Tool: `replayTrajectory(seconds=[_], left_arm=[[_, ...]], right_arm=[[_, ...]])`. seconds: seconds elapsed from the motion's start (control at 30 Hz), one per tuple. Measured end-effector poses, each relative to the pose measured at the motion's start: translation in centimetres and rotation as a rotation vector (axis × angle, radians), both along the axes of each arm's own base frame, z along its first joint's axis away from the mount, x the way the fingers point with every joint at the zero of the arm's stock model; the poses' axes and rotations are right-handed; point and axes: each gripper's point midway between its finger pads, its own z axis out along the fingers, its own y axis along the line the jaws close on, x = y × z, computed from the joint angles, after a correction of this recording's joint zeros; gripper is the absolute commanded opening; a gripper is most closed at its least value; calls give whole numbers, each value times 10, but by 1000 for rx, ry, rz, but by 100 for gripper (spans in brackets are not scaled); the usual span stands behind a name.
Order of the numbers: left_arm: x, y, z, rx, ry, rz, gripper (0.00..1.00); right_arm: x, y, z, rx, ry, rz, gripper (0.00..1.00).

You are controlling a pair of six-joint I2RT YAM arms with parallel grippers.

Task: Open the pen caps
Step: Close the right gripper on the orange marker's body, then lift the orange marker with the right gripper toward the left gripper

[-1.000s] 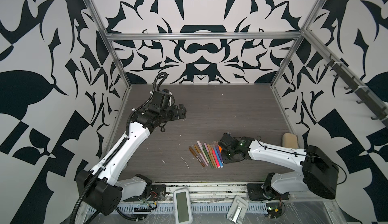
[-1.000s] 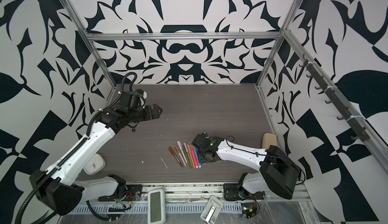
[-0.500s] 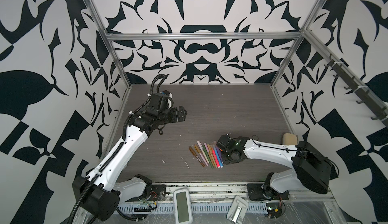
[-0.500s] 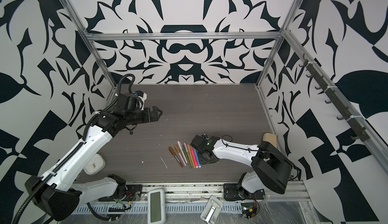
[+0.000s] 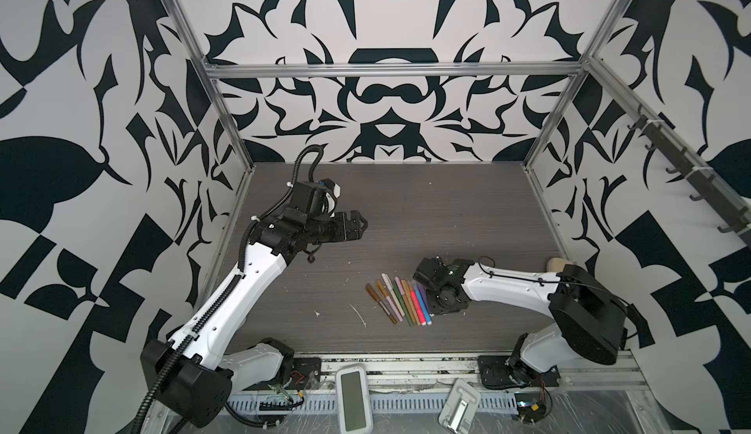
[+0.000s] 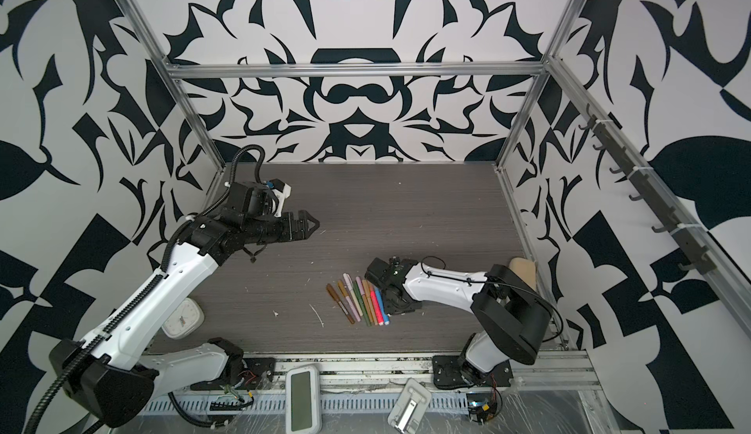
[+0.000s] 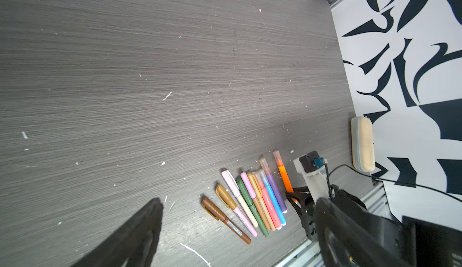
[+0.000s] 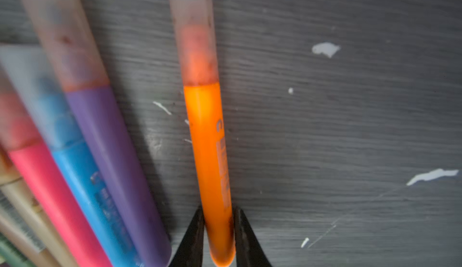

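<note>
Right gripper (image 8: 218, 209) pinches orange pen (image 8: 207, 148); left gripper (image 5: 361, 223) hangs open at pens' (image 5: 400, 300) ten o'clock. Next, it must grab the cap (image 8: 190, 15).

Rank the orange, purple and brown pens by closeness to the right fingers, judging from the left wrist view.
1. The orange pen, between the right fingers.
2. The purple pen, next in the row.
3. The brown pen, at the row's far end.

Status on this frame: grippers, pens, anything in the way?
Left gripper open, clear of pens. Right gripper jaws pinching orange pen barrel, cap on. Purple pen close beside, not touching.
</note>
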Motion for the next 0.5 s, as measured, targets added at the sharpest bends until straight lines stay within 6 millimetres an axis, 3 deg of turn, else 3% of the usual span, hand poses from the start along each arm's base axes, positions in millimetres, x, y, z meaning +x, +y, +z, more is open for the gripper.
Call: replayTrajectory(seconds=[0.17, 0.27, 0.33, 0.5], left_arm=[[3, -4, -7, -22, 1, -1, 98], [10, -10, -6, -46, -9, 0, 97], [20, -16, -7, -59, -13, -1, 95], [51, -34, -18, -78, 5, 3, 86]], right_arm=[[7, -1, 0, 28, 34, -8, 24], [11, -2, 0, 44, 39, -2, 14], [16, -3, 0, 49, 29, 1, 7], [32, -10, 2, 68, 8, -13, 6]])
